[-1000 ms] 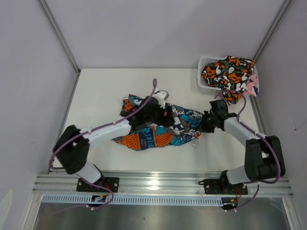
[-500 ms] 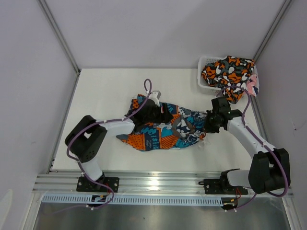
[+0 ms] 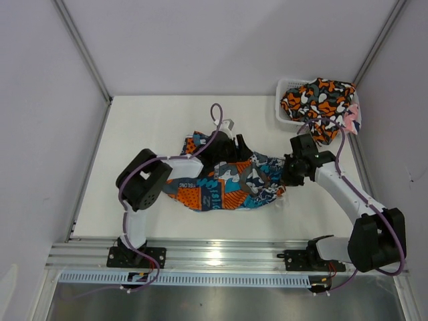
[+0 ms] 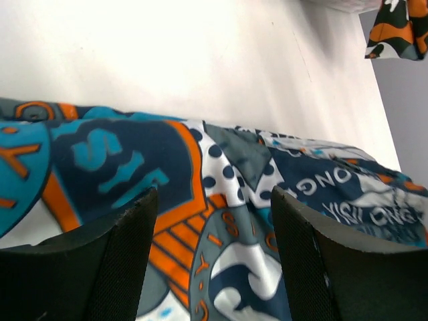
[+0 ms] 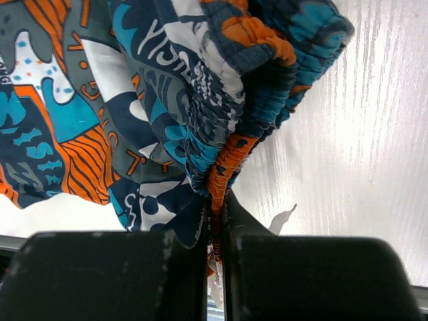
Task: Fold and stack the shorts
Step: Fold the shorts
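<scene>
The blue-teal-orange patchwork shorts [image 3: 224, 184] lie crumpled in the middle of the table. My right gripper [image 3: 289, 172] is shut on their gathered orange waistband [image 5: 231, 160] at the right end, and the fabric [image 5: 167, 80] bunches above the jaws. My left gripper [image 3: 229, 151] hovers over the shorts' far edge, open, with its fingers [image 4: 100, 267] either side of the printed cloth [image 4: 221, 234] and nothing clamped. The orange-black-white camouflage shorts [image 3: 317, 99] are heaped in the basket, and a bit of pink fabric [image 3: 351, 120] hangs beside them.
The white mesh basket [image 3: 286, 93] stands at the table's far right corner. A corner of the camouflage shorts [image 4: 398, 30] shows at the top right of the left wrist view. Bare white table [image 3: 147, 127] lies left of and behind the shorts.
My left arm has folded in, and its gripper has slid right and further back over the shorts. The right gripper has drawn the waistband slightly to the right.
</scene>
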Available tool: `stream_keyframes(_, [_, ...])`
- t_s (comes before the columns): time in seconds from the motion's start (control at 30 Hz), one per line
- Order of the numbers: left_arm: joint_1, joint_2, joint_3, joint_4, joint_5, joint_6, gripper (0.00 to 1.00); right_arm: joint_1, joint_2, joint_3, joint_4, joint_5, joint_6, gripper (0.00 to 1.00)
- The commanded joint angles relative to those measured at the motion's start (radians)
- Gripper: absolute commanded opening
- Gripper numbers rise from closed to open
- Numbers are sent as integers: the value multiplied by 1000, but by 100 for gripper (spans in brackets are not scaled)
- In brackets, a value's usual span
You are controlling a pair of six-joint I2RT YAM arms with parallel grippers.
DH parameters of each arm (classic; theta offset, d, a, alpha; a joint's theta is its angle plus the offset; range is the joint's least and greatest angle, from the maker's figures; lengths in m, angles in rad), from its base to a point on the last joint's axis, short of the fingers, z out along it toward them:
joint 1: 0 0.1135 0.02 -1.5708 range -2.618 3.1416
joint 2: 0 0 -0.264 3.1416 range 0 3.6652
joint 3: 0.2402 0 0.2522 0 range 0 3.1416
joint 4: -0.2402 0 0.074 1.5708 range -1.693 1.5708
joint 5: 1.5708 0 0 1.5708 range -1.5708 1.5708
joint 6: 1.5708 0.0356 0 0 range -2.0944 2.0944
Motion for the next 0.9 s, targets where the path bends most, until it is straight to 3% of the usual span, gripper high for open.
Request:
stream_keyframes(0.0, [-23,56,80,13,-18,-25,71,17,-23,92,-37,17,-2,0])
stream_keyframes(0.57, [-47,219,180,-8,-58,-108,70,68,-88,258,-193,58,-35,0])
stream_keyframes(0.73, [-44,146,189,-27,-69,-96,72,68,-92,240,-215,77,-46,0])
stream_keyframes(0.87, [-29,48,233,-134,-32,-59,75,65,-85,223,-221,88,-48,0])
